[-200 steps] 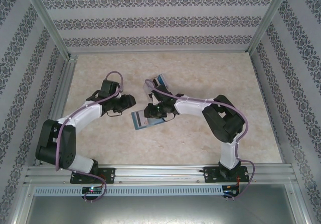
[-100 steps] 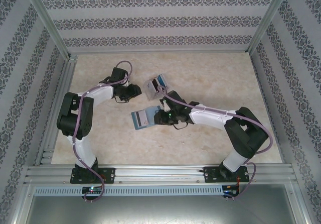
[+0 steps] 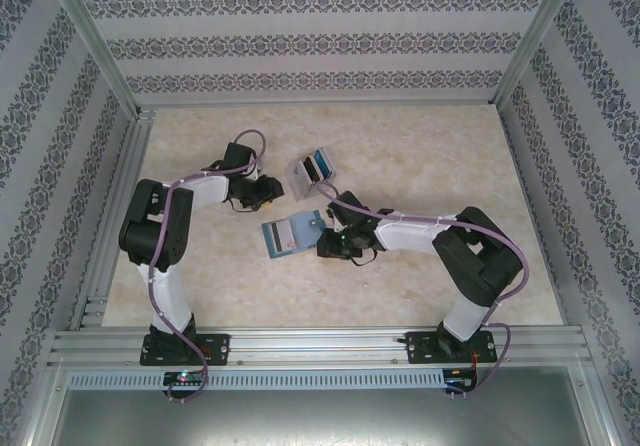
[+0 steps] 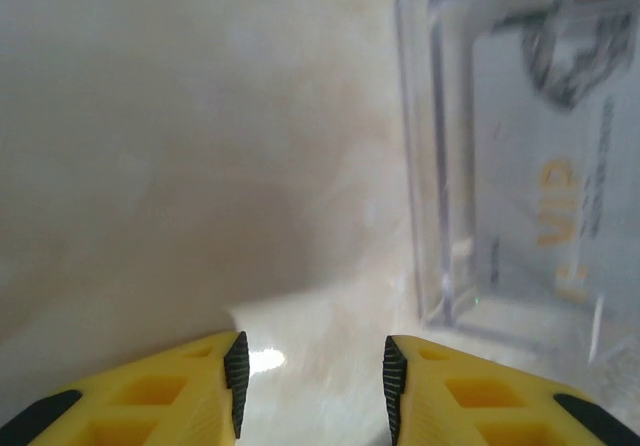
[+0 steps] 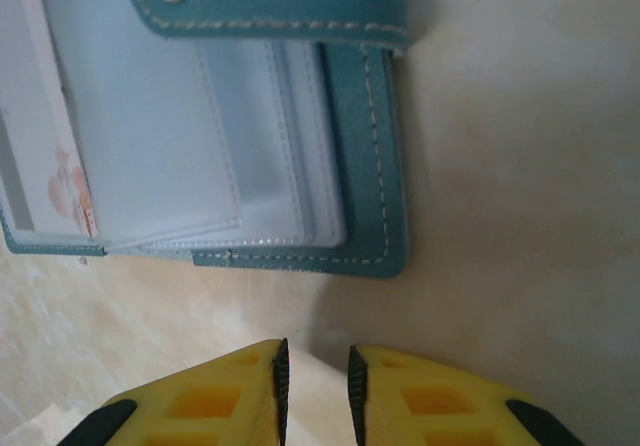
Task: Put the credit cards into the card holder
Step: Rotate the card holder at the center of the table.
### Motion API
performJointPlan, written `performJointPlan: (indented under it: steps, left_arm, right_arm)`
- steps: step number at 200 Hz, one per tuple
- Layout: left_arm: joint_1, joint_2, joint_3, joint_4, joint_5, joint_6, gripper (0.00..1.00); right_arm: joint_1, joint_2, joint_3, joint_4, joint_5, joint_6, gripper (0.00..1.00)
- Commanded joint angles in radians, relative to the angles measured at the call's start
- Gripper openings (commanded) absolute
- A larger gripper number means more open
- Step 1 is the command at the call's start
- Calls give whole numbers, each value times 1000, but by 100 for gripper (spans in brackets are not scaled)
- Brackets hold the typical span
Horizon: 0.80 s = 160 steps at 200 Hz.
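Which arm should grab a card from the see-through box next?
Probably the left: the left gripper sits open and empty beside the clear box, while the right gripper faces the card holder.

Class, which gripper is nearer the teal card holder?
Right. The right gripper sits just beside the card holder; the left gripper faces the clear box, farther off.

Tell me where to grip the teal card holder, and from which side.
Probably the wide stitched teal border of the card holder, coming in low from the bare table beside that edge: the holder lies flat and open, and this border sticks out past the clear sleeves.
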Motion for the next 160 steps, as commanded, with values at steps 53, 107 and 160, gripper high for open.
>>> performJointPlan:
  steps: [53,107,160]
  left_arm:
    - [-27,-293,-333,-7,48,-67,41]
    - [-176,-518,-494,-10,-18,-198,39]
    - [-226,-448,-494,76,-13,-227,39]
  right_arm:
    - [-45,177,257,30,64,-86,26]
    - [-29,312,471,-62,-60,-151,26]
    - [-29,331,559,-157,-81,-199,26]
